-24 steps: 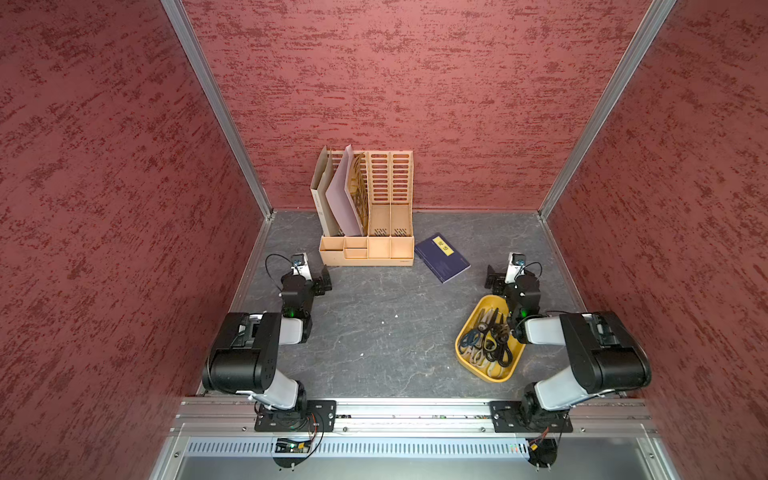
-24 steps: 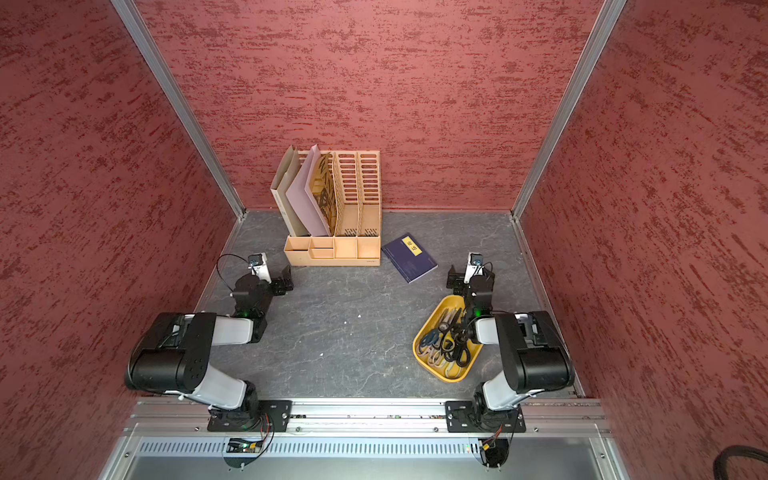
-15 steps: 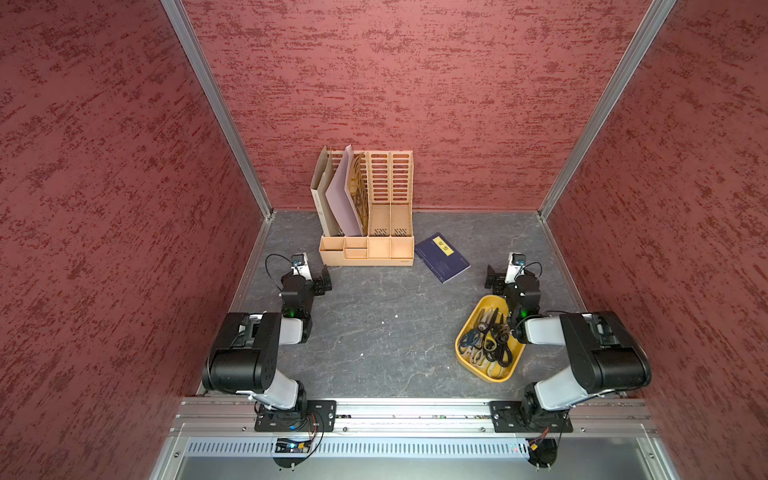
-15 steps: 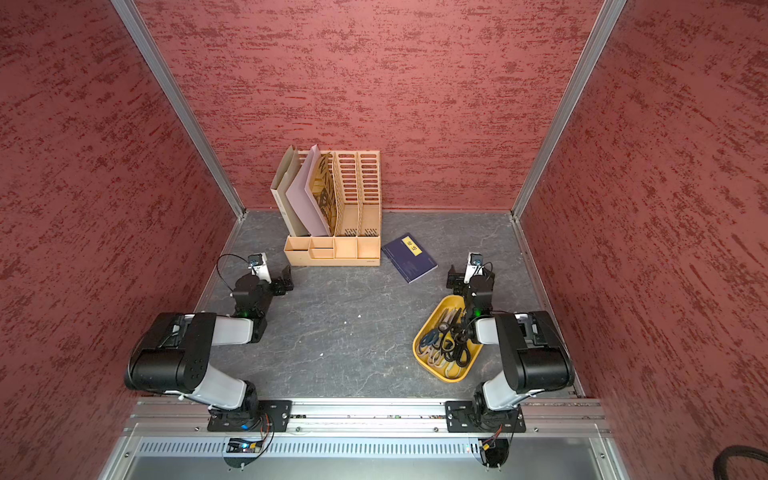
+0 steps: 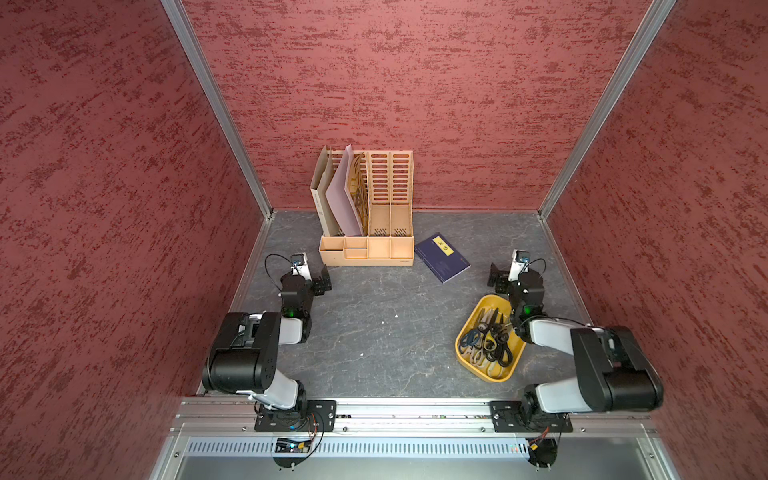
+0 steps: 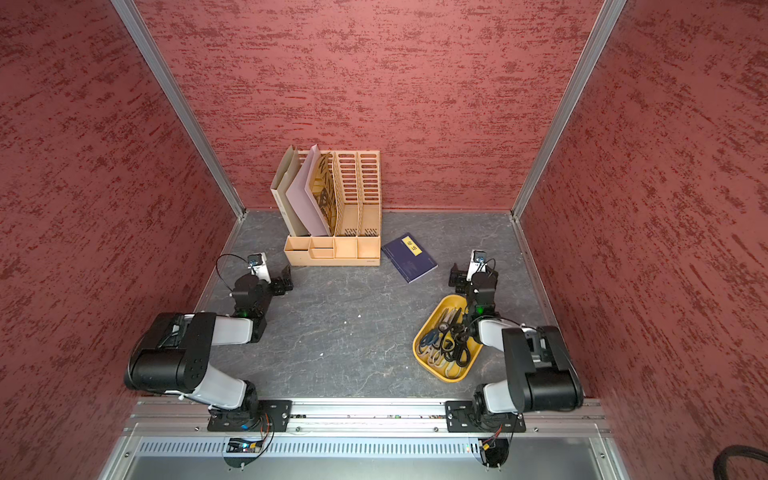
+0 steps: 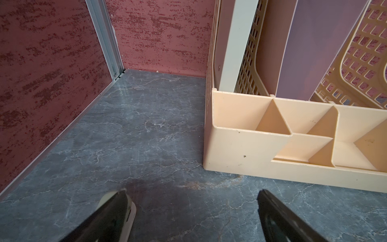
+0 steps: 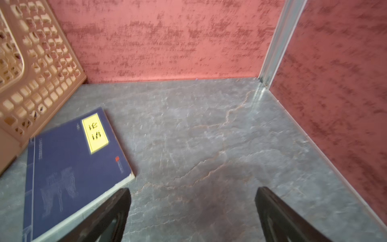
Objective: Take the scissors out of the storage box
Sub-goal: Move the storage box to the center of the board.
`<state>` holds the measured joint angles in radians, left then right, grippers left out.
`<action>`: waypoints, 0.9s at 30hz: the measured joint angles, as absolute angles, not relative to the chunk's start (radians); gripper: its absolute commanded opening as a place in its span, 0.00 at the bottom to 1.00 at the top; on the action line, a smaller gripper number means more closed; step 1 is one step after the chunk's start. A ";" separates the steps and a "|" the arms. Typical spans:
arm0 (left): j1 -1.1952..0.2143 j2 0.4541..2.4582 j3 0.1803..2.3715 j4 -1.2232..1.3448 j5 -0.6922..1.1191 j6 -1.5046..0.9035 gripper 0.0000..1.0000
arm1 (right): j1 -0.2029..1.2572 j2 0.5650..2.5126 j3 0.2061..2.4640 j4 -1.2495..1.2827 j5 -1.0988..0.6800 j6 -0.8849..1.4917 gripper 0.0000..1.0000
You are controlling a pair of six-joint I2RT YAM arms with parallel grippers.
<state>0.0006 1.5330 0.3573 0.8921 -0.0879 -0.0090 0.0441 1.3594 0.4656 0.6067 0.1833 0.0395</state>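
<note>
Both arms sit folded low; left pincer [image 5: 324, 281] and right pincer [image 5: 496, 279] released, empty. Scissors [image 5: 488, 337] lie in the storage box [image 5: 494, 377] just behind the right pincer, piled together.

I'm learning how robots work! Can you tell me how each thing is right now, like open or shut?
Scissors, piled inside the box.
Box, holding the scissors.
Book, shut, lying flat.
File rack, upright, folders in it.
Left gripper, open, empty.
Right gripper, open, empty.

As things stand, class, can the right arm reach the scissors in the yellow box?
Probably yes: the scissors lie uncovered in the storage box beside it; the right gripper is open, empty.
</note>
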 measured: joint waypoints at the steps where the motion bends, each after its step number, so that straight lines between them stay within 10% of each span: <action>1: -0.007 1.532 0.357 0.892 -0.096 -0.008 1.00 | 0.044 1.329 0.516 0.525 0.199 0.067 0.98; 14: -0.096 1.375 0.823 0.244 -0.173 -0.036 1.00 | 0.076 1.251 1.114 -0.490 0.045 0.459 0.76; 27: -0.392 1.375 1.172 -0.590 -0.216 -0.555 1.00 | 0.316 1.218 1.057 -0.952 0.021 0.646 0.46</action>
